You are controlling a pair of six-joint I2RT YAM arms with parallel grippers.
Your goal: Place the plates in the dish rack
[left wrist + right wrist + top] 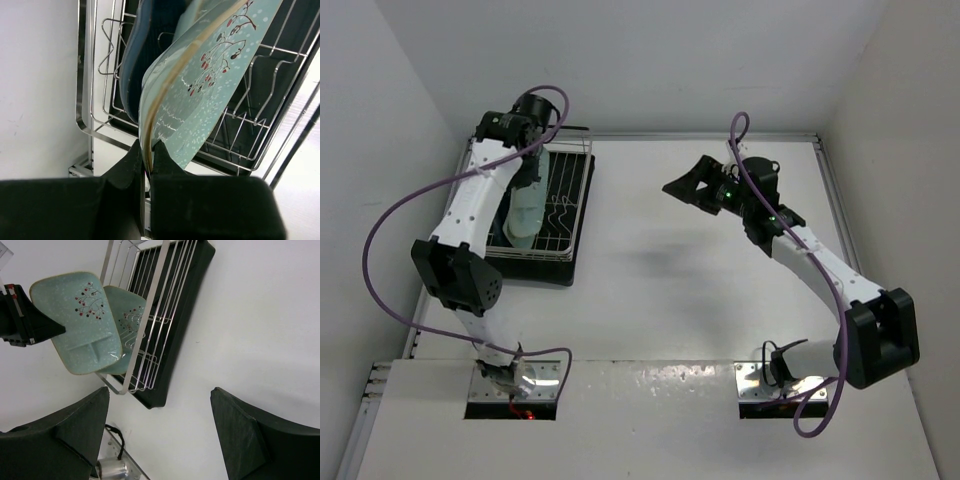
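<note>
My left gripper [533,170] [147,150] is shut on the tan rim of a mint-green divided plate [215,85] and holds it on edge over the dish rack [575,200] [100,125]. The held plate also shows in the right wrist view [75,325]. I cannot tell whether its lower edge rests on the wires. A second mint plate [131,322] stands in the rack [150,300] behind it. The dark blue plate [132,75] stands in the rack beside the held plate. My right gripper [698,180] [160,390] is open and empty, over the table right of the rack.
The rack sits on a black drip tray [575,265] [185,315] at the table's far left, close to the left wall. White walls close in the back and both sides. Purple cables [390,230] loop off both arms. Bare white tabletop [700,290] lies between rack and right arm.
</note>
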